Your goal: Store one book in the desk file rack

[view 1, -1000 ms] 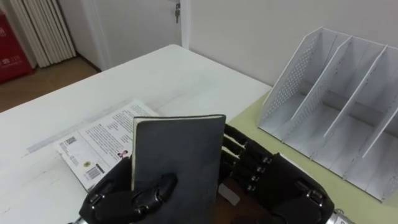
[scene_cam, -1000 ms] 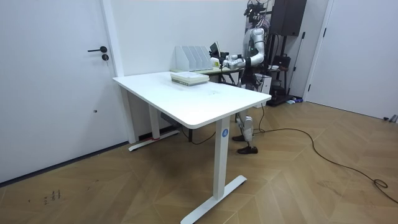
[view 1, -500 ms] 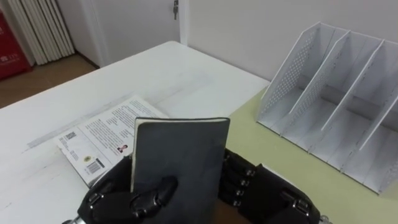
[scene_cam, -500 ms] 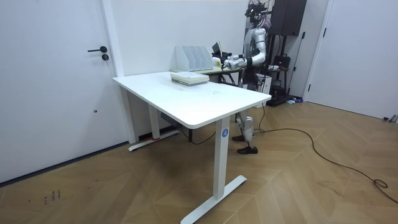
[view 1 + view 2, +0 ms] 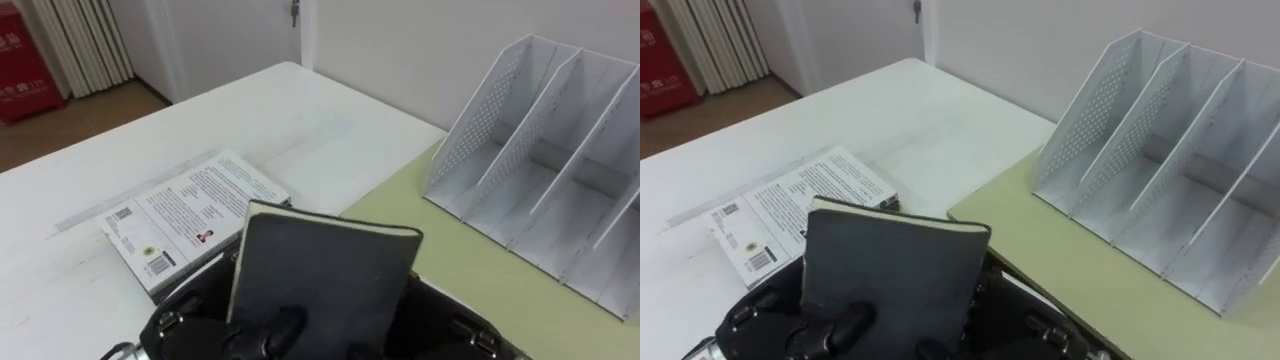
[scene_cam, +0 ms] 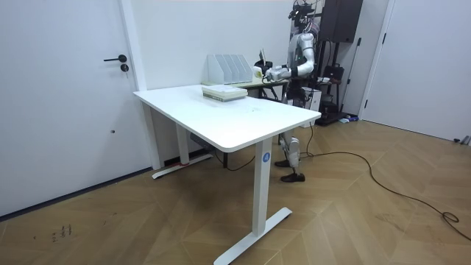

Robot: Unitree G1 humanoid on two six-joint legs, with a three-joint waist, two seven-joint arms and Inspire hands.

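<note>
Currently in hand: transfer step; the dark book is held upright above the table, not yet in the file rack.
Left hand: thumb curled over the front cover, clamping the book's lower left edge.
Right hand: low at the book's right side; its hold cannot be told.
Rack position: on the green desk, ahead and right, apart from the book; the slots look empty.
Next move: probably swing right, line the book up between two dividers, then lower it without striking them.
Eye views: grip detail; a printed book flat on the white table.
Room view: the robot stands at the table's far end, book raised near the rack.
</note>
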